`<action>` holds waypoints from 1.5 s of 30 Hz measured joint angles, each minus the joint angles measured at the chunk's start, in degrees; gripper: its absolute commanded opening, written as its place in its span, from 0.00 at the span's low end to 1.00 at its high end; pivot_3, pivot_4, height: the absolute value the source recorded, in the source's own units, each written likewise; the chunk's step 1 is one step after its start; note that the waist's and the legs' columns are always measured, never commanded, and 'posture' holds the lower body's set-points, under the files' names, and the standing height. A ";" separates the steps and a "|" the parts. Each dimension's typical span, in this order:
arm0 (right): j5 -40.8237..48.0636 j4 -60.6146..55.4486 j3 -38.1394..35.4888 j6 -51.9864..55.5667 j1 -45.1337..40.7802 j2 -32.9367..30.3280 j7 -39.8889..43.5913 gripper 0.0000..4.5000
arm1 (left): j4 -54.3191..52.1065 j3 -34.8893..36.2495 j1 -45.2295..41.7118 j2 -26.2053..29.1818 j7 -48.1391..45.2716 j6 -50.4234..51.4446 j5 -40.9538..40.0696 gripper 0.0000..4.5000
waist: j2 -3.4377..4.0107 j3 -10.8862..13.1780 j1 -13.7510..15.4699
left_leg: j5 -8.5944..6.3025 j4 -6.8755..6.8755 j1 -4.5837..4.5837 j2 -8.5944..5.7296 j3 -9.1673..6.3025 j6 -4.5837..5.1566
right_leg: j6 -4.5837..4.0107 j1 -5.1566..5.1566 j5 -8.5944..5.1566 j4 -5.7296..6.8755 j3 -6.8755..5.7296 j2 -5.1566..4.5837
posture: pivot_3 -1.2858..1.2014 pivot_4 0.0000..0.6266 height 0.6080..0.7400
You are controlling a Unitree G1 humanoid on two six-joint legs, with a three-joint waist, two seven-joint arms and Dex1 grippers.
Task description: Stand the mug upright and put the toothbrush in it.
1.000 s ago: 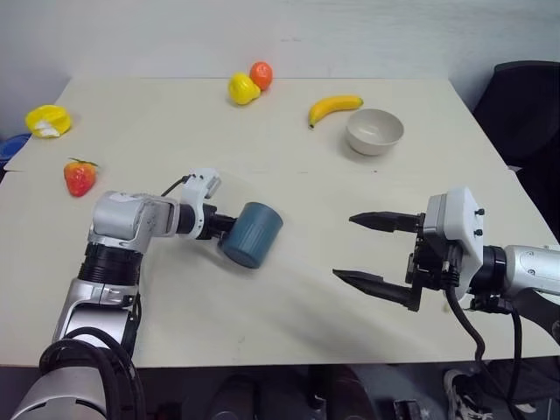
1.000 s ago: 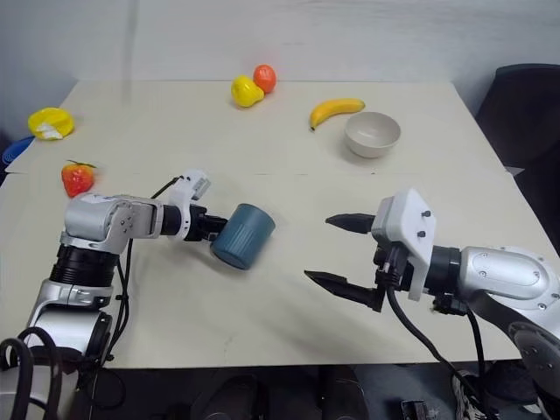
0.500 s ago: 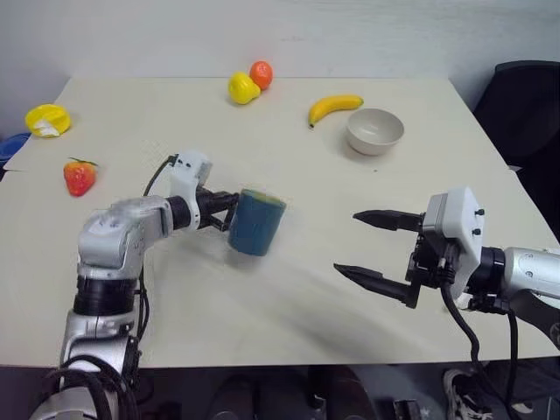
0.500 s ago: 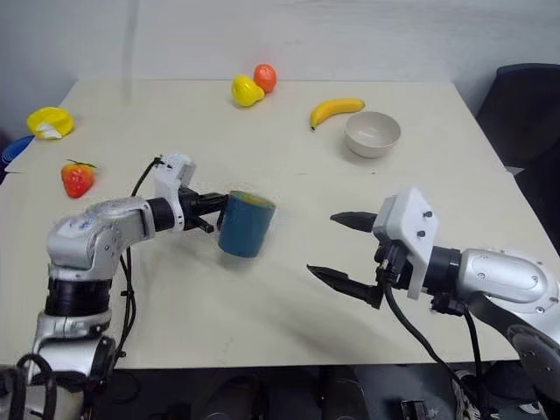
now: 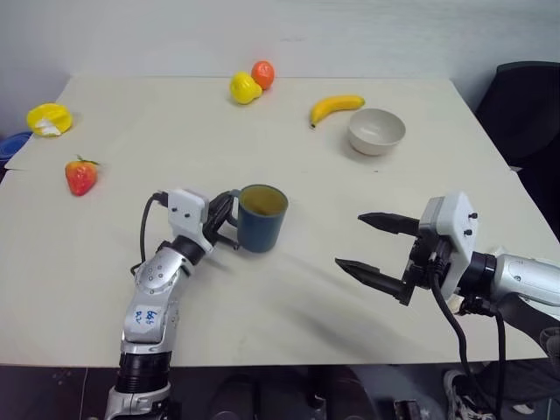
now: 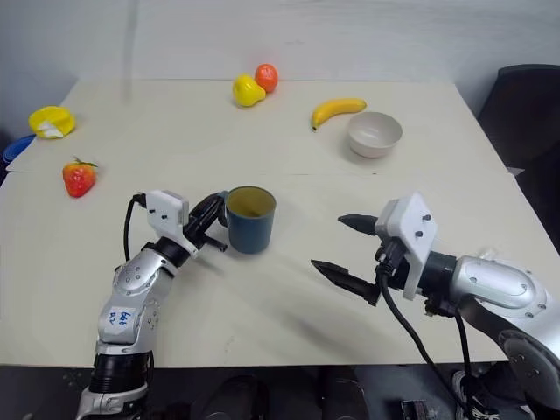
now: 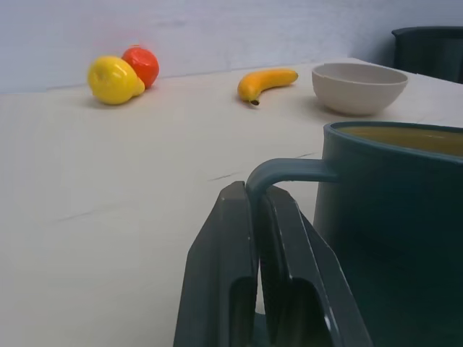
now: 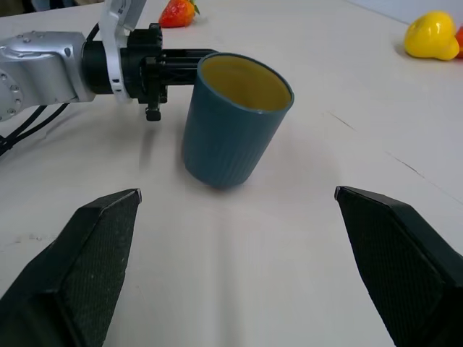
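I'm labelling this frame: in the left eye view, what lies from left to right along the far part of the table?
Yellow fruit at the left edge → yellow pear-like fruit → orange fruit → banana → beige bowl.

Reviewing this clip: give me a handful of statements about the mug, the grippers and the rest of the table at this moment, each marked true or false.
1. The mug stands upright with its opening up. True.
2. The left gripper is shut on the mug's handle. True.
3. The right gripper is closed around a toothbrush. False: its fingers stand wide apart with nothing between them.
4. The banana lies inside the beige bowl. False: it lies on the table beside the bowl.
5. A strawberry sits on the table at the robot's left. True.
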 measured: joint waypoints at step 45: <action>8.77 -13.93 -39.79 -18.41 76.32 33.80 -4.33 1.00 | 14.28 -12.39 -35.65 29.85 -68.76 15.06 -27.09 0.99 | 0.22 -0.02 -1.65 | -0.57 -0.36 0.68 0.83 0.84 -0.20 | -0.35 0.02 -0.26 -0.08 0.73 0.85 | 0.52 0.24 1.00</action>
